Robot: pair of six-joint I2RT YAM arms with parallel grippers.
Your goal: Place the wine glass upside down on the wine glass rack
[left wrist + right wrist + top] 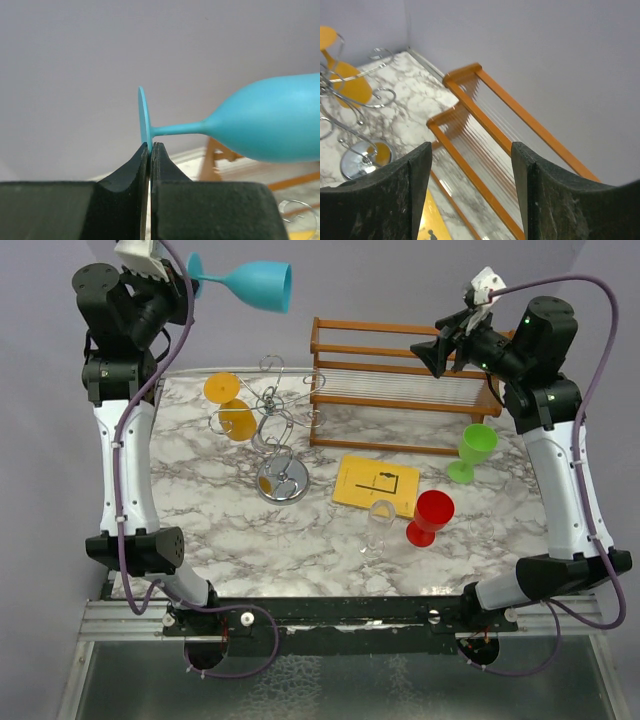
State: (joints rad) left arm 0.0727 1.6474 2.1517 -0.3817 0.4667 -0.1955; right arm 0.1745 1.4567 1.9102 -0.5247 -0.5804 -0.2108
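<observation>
left jaws clamped on foot rim of blue wine glass (252, 285), held sideways high above wine glass rack (275, 425), right jaws wide, empty, up right of it

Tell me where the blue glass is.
Overhead view, upper left: the blue glass is held sideways by its foot in the left gripper, raised, near the silver wire rack.

The left hand (150, 146) pinches the blue wine glass (270, 120) by its foot; blurred, possibly wooden frame (214, 156) behind.
</observation>
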